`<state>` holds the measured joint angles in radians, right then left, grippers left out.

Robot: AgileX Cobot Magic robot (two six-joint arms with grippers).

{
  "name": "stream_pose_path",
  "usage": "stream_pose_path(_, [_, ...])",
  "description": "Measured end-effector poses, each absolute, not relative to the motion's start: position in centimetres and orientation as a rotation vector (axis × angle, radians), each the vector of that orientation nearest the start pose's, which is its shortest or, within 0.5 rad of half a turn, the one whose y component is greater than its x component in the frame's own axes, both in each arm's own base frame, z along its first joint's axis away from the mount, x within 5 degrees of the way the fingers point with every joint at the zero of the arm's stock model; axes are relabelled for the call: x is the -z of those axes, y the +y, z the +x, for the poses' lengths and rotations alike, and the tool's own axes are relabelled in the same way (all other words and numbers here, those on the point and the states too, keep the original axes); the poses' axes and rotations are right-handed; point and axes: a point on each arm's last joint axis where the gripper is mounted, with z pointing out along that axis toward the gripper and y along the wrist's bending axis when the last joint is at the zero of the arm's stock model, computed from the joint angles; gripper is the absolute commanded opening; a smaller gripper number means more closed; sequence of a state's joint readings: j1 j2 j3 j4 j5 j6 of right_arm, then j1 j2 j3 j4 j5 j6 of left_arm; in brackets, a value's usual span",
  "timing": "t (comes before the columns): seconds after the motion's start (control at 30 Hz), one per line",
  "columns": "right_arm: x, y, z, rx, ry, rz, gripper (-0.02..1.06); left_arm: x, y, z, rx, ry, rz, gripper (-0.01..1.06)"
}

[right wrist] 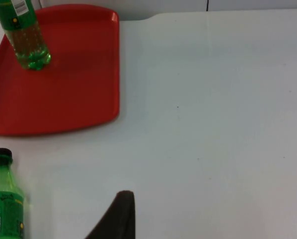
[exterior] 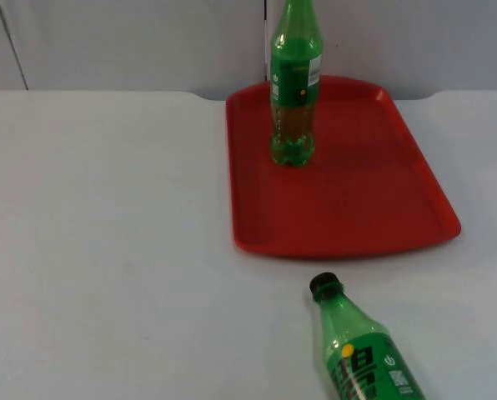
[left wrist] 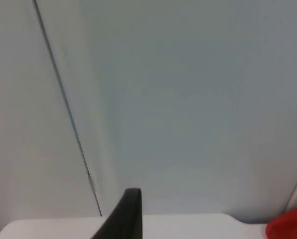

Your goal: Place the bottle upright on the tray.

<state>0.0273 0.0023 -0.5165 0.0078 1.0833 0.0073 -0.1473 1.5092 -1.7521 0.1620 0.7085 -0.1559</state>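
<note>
Standing upright on the flat red plastic tray, you see 1 green plastic bottle with a green label, set toward the tray's far left part, near the grey partition wall. A second green plastic bottle with a black cap lies on its side on the white bench, just off the tray's near edge, cap pointing toward the tray and not touching it. From the right wrist view you look over the right hand, which is near the lying bottle; from the left wrist view the left hand faces the wall above the bench's far edge. You cannot tell whether either hand's fingers are apart or together.
</note>
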Motion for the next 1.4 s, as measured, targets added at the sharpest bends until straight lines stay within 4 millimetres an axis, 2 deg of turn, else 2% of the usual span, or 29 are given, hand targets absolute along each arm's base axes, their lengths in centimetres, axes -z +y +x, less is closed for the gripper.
stream_pose_path(0.07, [-28.0, 0.0, -0.7, -0.031, 2.053, -0.021, 1.05, -47.4, -3.9, 32.5, 0.02, 1.928, 0.046, 1.02])
stream_pose_path(0.2, [-28.0, 0.0, -0.7, -0.031, 2.053, -0.021, 1.05, -46.2, -3.5, 29.3, 0.029, 1.889, 0.061, 1.02])
stream_pose_path(0.23, [-28.0, 0.0, -0.7, -0.031, 2.053, -0.021, 1.05, -46.2, -3.5, 29.3, 0.029, 1.889, 0.061, 1.02])
stream_pose_path(0.4, [-28.0, 0.0, -0.7, -0.031, 2.053, -0.021, 1.05, -45.2, -3.1, 25.3, 0.046, 1.85, 0.065, 1.02])
stream_pose_path(0.63, [-28.0, 0.0, -0.7, -0.031, 2.053, -0.021, 1.05, -44.0, -2.8, 22.7, 0.073, 1.882, 0.056, 1.02])
stream_pose_path(0.8, [-28.0, 0.0, -0.7, -0.031, 2.053, -0.021, 1.05, -41.6, -2.7, 20.9, 0.097, 1.936, 0.053, 1.02])
stream_pose_path(1.03, [-28.0, 0.0, -0.7, -0.031, 2.053, -0.021, 1.05, -39.5, -2.5, 18.5, 0.112, 1.958, 0.069, 1.02])
stream_pose_path(1.2, [-28.0, 0.0, -0.7, -0.034, 2.053, -0.017, 1.05, -37.0, -2.6, 15.8, 0.134, 1.963, 0.159, 1.02])
stream_pose_path(1.27, [-28.0, 0.0, -0.7, -0.034, 2.053, -0.017, 1.05, -36.8, -2.7, 15.5, 0.14, 1.962, 0.161, 1.02])
stream_pose_path(1.3, [-28.0, 0.0, -0.7, -0.034, 2.053, -0.017, 1.05, -36.1, -2.6, 14.8, 0.145, 1.963, 0.173, 1.02])
stream_pose_path(1.4, [-28.0, 0.0, -0.7, -0.034, 2.053, -0.017, 1.05, -35.6, -2.5, 13.5, 0.155, 1.943, 0.173, 1.02])
